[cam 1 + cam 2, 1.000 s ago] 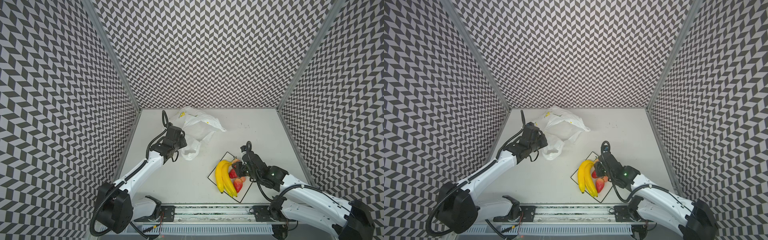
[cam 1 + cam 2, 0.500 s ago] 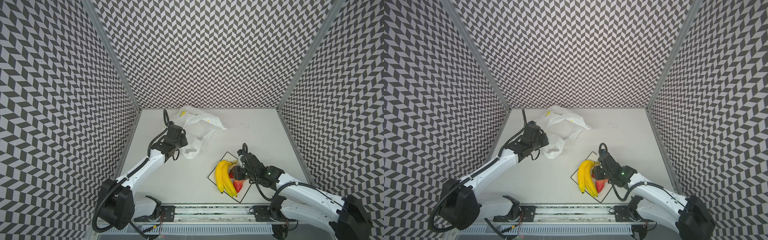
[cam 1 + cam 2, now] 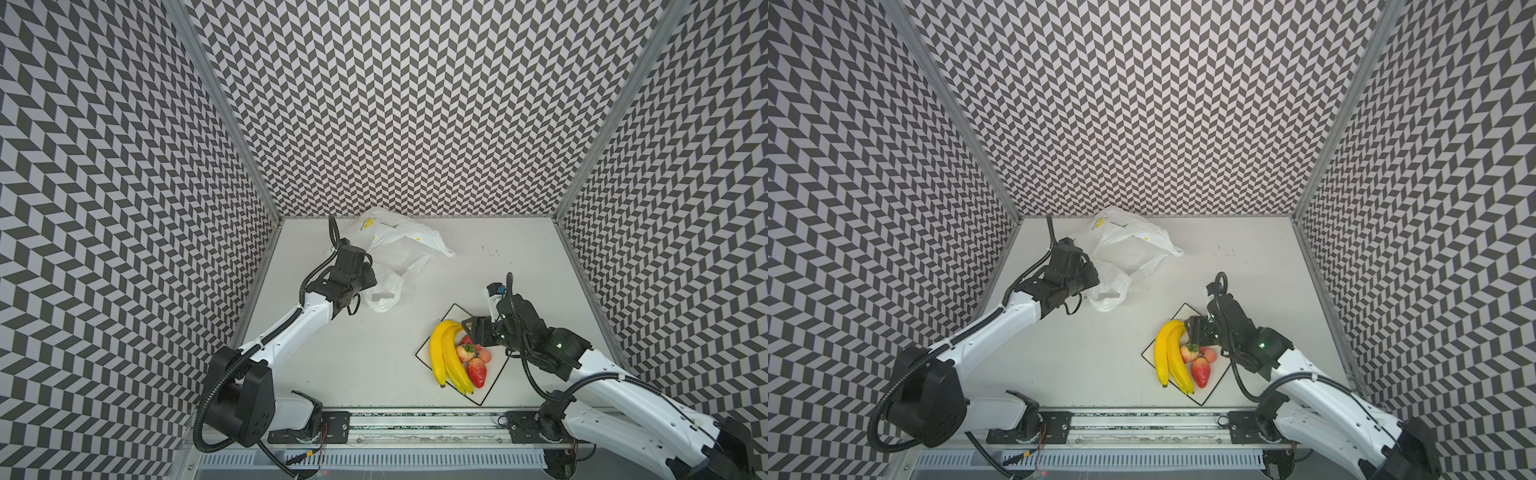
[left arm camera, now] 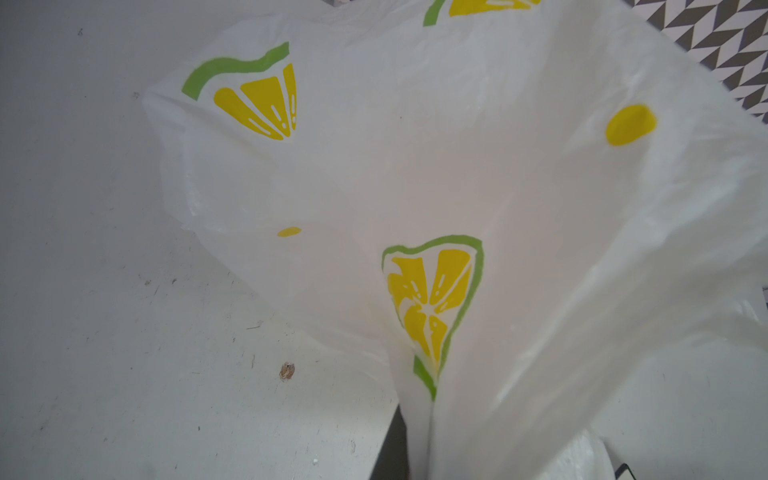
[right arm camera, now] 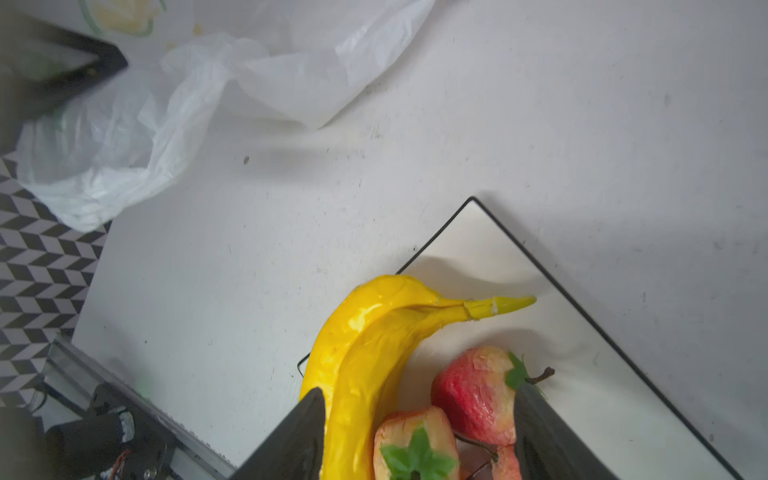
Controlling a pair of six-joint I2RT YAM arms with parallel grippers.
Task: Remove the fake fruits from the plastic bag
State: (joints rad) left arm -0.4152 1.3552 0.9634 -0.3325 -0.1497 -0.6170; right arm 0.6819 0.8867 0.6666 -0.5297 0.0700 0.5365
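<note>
The plastic bag point(image 3: 399, 249) point(image 3: 1129, 245), white with lemon prints, lies crumpled at the back left of the table. My left gripper point(image 3: 370, 274) is at its left edge. In the left wrist view a gathered fold of the bag point(image 4: 415, 166) runs down beside one dark finger point(image 4: 392, 453); the other finger is hidden. The fake fruits lie on a square plate point(image 3: 486, 395): yellow bananas point(image 3: 442, 357) point(image 5: 374, 353), red strawberries point(image 3: 477, 372) point(image 5: 473, 399) and a small peach-orange fruit point(image 3: 484, 355). My right gripper point(image 3: 478, 332) point(image 5: 419, 440) hangs open over them, its fingers either side of the fruit without touching it.
Chevron-patterned walls point(image 3: 415, 104) close in the table on three sides. A metal rail point(image 3: 415, 432) with both arm bases runs along the front edge. The plate sits close to that edge, right of centre.
My right gripper has opened wider and pulled back a little from the fruit on the plate. The left arm and the bag have hardly moved.
</note>
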